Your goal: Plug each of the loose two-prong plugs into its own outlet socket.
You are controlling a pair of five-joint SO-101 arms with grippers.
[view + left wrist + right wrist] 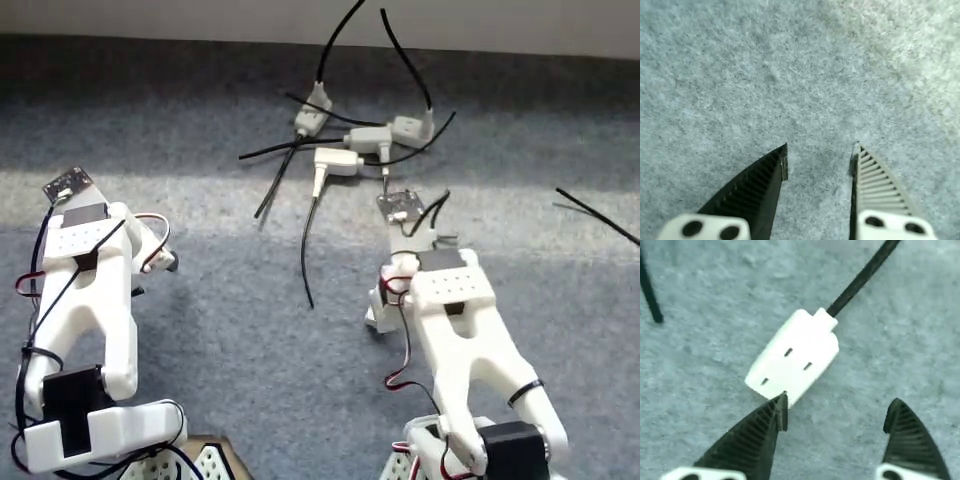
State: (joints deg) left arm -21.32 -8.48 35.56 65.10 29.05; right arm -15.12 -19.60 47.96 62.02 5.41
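On the left, our left hand [821, 150] stands partly open over the bare grey table [790, 65], with nothing between its fingers. In the high view the left arm [90, 290] is well apart from the group of white plugs and sockets [368, 138], so we expect no quick help from it. This group lies at the far middle of the table, with black cords [308, 250] crossing each other.

The crossed cords are the first danger. If we drag one piece, its cord can pull a neighbour along and turn it out of line.

On the right, the right hand [839, 401] is open and holds nothing. A white socket block [795, 357] lies just before it, slots facing up, its black cord [860, 277] running away from the hand. The block is not between the fingers. It sits to one side, and the tip of one dark finger [765, 430] is at its near corner. We cannot tell whether they touch.

If the hand closes here, we think it catches only this corner, and the block may spin or slide away. If the hand goes down first, the finger may press on the block and tip it. A grasp across the top could also cover the slots, so that no plug enters later.
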